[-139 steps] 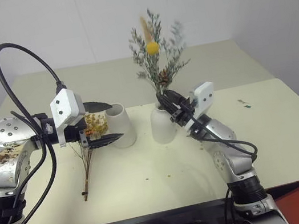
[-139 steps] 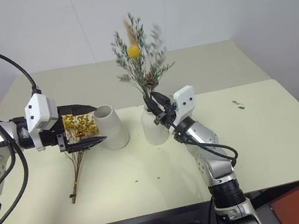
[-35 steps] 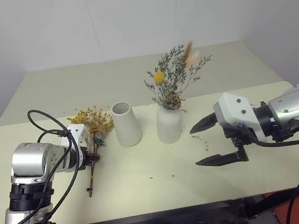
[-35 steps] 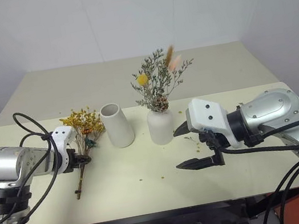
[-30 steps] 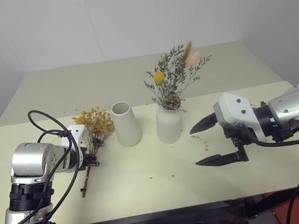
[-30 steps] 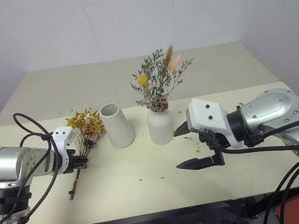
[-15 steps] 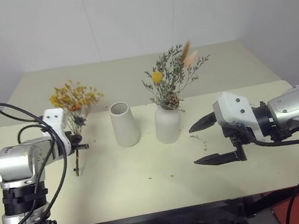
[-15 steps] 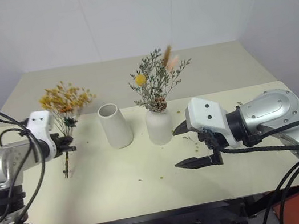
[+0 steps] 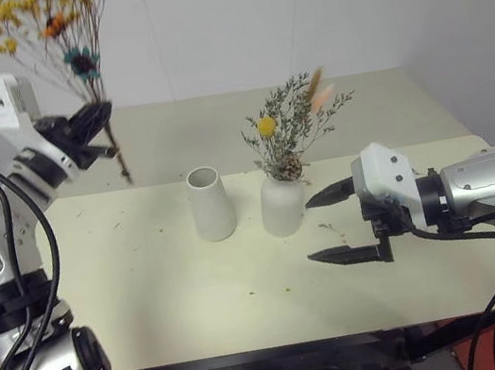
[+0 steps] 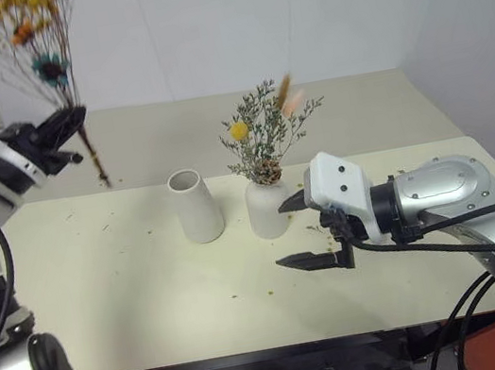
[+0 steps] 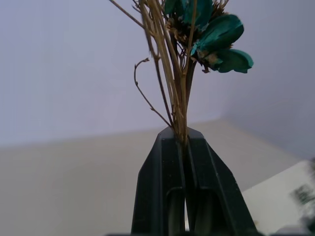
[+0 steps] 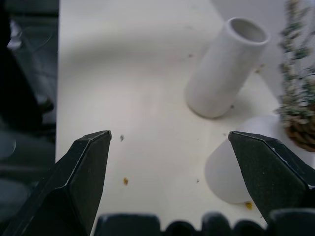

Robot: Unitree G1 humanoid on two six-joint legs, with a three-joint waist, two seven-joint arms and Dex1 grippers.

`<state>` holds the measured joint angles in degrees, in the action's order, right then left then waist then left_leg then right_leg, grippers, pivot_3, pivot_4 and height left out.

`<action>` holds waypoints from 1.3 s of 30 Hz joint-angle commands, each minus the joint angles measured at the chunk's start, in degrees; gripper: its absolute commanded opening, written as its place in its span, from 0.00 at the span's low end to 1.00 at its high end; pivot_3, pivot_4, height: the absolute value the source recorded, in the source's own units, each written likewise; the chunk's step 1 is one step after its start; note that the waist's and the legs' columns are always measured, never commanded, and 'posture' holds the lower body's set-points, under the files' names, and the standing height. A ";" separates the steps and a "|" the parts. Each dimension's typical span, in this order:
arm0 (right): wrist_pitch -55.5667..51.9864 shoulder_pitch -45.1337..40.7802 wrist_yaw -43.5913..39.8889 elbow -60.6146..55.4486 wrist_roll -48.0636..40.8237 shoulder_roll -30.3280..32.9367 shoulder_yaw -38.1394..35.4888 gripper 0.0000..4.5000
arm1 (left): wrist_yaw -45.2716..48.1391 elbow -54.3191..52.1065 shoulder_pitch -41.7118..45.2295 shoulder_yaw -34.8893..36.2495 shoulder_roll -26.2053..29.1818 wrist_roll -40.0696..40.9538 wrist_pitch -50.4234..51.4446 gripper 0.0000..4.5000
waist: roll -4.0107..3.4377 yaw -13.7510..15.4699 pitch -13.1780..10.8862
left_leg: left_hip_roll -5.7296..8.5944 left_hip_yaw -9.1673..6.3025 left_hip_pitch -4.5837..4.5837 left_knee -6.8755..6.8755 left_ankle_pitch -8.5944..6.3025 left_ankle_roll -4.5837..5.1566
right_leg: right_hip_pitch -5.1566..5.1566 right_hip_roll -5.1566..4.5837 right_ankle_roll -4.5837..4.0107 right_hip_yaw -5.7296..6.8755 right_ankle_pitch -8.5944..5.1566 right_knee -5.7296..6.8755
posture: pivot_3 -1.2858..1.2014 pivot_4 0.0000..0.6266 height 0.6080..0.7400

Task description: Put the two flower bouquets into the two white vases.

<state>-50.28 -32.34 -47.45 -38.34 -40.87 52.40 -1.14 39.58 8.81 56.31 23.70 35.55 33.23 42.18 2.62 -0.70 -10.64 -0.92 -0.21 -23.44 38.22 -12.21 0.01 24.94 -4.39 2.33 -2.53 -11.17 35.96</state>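
Left eye view: I see my left arm raised high, its left gripper (image 9: 99, 115) pointing up and toward the middle, clenched on the brown stems of the yellow bouquet (image 9: 47, 28). That bunch is up in the air above the table's (image 9: 151, 288) far left edge, flower heads topmost, stem ends hanging below the fingers. The right arm reaches in low from the right side, forearm roughly level, and its right gripper (image 9: 339, 223) points toward the middle with the two black fingers spread wide and nothing between them. The tapered vase (image 9: 210, 203) stands upright and empty near the middle of the table. Just to its right stands the rounded vase (image 9: 281, 205), holding the grey-green bouquet (image 9: 290, 125) with its yellow ball and pinkish plumes. The right gripper is just beside that rounded vase, apart from it.

Right eye view: same layout; the stems of the yellow bouquet hang well apart from the tapered vase.

Left wrist view: the two fingers are pressed together on the thin stems, with a teal flower (image 11: 216, 37) above them.

Right wrist view: my fingers stand wide apart, framing the tapered vase and part of the rounded one, with small crumbs (image 12: 125, 181) on the tabletop.
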 commanded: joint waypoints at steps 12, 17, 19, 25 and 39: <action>-5.15 6.72 19.25 -11.15 -4.95 -7.18 -6.03 1.00 | 31.95 30.01 12.91 -4.14 -4.94 2.99 -19.45 0.00 | 0.01 -0.14 0.01 | 0.00 0.00 -0.06 0.03 0.00 0.01 | 0.01 0.03 0.01 0.00 0.01 0.00 | 0.52 0.24 1.00; -4.79 8.04 21.93 -11.96 -4.93 -7.31 -6.01 1.00 | 38.42 37.97 15.69 -7.32 -6.27 -0.45 -24.24 0.00 | 0.01 -0.09 0.01 | 0.00 -0.01 -0.06 0.05 0.00 0.01 | 0.00 0.03 0.02 0.01 0.00 0.01 | 0.52 0.24 1.00; -4.68 8.48 22.54 -12.28 -5.04 -7.18 -6.14 1.00 | 39.78 39.88 15.67 -8.72 -6.90 -2.50 -27.29 0.00 | 0.01 -0.13 0.01 | 0.00 -0.01 -0.08 0.05 0.00 0.01 | 0.01 0.03 0.02 0.01 0.01 0.00 | 0.52 0.24 1.00; -4.83 9.76 23.36 -13.08 -5.88 -6.43 -6.71 1.00 | 41.80 45.79 14.13 -9.02 -8.23 -5.15 -34.17 0.00 | 0.01 -0.24 0.01 | -0.01 -0.03 -0.10 0.05 0.00 0.02 | 0.03 0.04 0.02 0.00 0.01 0.00 | 0.52 0.24 1.00; -4.63 9.55 22.62 -11.84 -7.14 -4.89 -6.39 1.00 | 43.56 45.92 8.11 -10.42 -9.26 -8.01 -41.05 0.00 | 0.01 -0.18 0.01 | -0.02 -0.06 -0.11 0.06 0.00 0.02 | 0.02 0.04 0.04 0.02 0.01 0.00 | 0.52 0.24 1.00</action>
<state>-55.47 -21.99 -24.84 -49.65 -47.58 46.97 -6.35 82.14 56.83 64.72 13.45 26.15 25.64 2.61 2.63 -0.89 -10.63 -0.93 -0.27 -23.55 38.28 -12.21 0.03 24.96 -4.35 2.37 -2.51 -11.16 35.97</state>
